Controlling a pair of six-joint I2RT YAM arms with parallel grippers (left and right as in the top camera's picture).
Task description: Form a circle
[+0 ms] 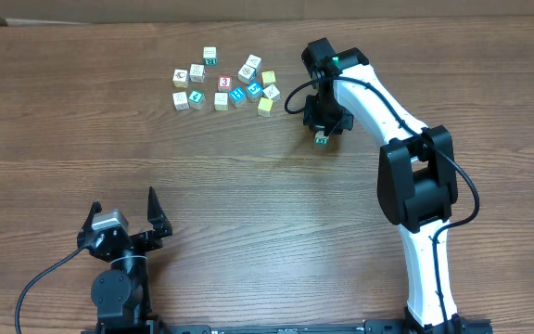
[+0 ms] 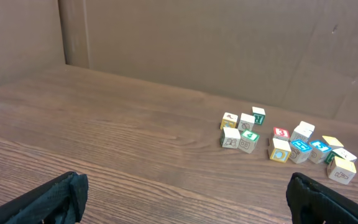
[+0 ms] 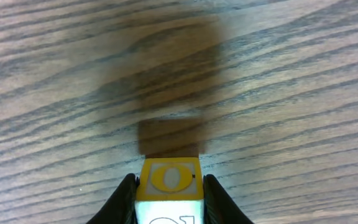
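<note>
one yellow o cube (image 3: 168, 180) sits pinched in the right gripper (image 1: 323, 138), four o'clock of the scattered cubes (image 1: 224, 83); next it likely needs carrying there to build the ring. left gripper (image 1: 123, 223) gapes empty.

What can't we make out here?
Right wrist: yellow-faced wooden cube marked O, lower face cut off by the bottom edge.
Overhead: that cube partly hidden under the right tool.
Overhead, left wrist: markings on the scattered small picture cubes too small to read.
Left wrist: left tool cropped by the bottom edge.
</note>
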